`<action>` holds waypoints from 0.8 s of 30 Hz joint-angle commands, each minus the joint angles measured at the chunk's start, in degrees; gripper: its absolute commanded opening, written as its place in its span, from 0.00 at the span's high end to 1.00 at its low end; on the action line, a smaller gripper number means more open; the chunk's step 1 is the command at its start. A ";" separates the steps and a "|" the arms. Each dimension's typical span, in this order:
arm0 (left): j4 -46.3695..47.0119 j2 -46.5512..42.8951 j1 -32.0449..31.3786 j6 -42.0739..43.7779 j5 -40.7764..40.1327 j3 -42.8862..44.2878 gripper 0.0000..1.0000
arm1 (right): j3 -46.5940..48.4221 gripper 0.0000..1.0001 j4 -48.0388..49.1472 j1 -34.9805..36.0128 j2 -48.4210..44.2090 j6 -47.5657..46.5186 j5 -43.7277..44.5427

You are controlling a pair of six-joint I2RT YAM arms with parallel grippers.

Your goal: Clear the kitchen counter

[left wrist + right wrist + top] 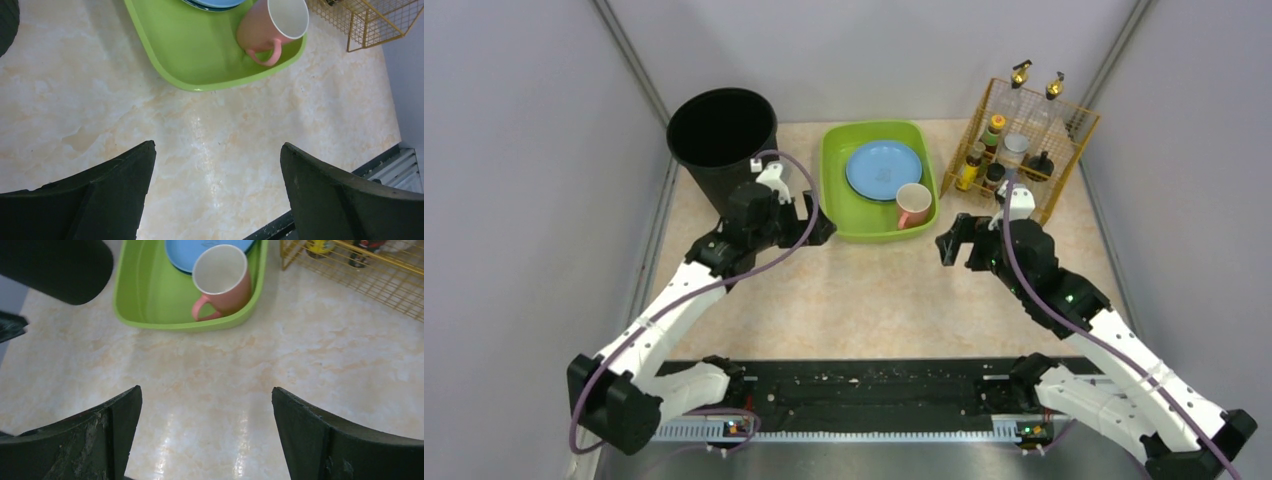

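- I see the counter (874, 295) across the middle of the top view: a beige, stone-look surface. It runs from the black rail (874, 385) at the bottom of the frame up to the back wall.
- My left tool (821, 228) hangs over the counter left of centre, just beside the lower left corner of the green tub (834, 190). Its jaws are spread wide and it has hold of nothing. The left wrist view shows only bare counter between its dark fingers (115, 190).
- My right tool (951, 247) hangs right of centre, near the tub's lower right corner and just below the wire rack (1074, 140). It too is spread wide with nothing in it. The right wrist view shows plain counter between its fingers (100, 435).
- The green tub sits on the counter at the upper centre of the frame.
- A blue plate (883, 168) lies flat inside the tub.
- A pink mug (913, 205) stands mouth up in the tub's lower right corner, just beside the plate. I cannot tell whether the two touch.
- A black bin (721, 135) stands at the upper left, near the tub.
- The gold wire rack at the upper right holds several bottles (994, 135) and jars.
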 commanded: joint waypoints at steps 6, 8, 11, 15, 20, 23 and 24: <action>-2.54 -15.51 -0.34 2.76 -4.32 -5.43 0.01 | 1.90 0.01 -1.05 -0.61 2.58 4.81 16.09; -4.47 -18.50 -0.38 3.62 -5.93 -5.59 0.01 | 1.25 0.01 -0.17 -0.63 2.10 4.84 17.12; -6.91 -22.55 -0.33 4.58 -8.35 -5.87 0.01 | 0.65 0.01 0.62 -0.65 2.16 5.02 17.17; -8.57 -26.87 -0.37 6.67 -8.80 -6.21 0.01 | 0.19 0.01 1.81 -0.64 3.07 4.40 14.71; -11.72 -30.40 -0.34 8.93 -9.93 -5.91 0.01 | -1.18 0.01 2.15 -0.63 3.41 1.68 11.44; -12.03 -32.03 -0.34 10.85 -10.55 -6.61 0.01 | -2.72 0.01 3.92 -0.63 2.93 0.92 9.90; -11.52 -32.58 -0.38 11.18 -11.13 -7.29 0.01 | -3.13 0.01 4.58 -0.63 2.83 0.71 9.54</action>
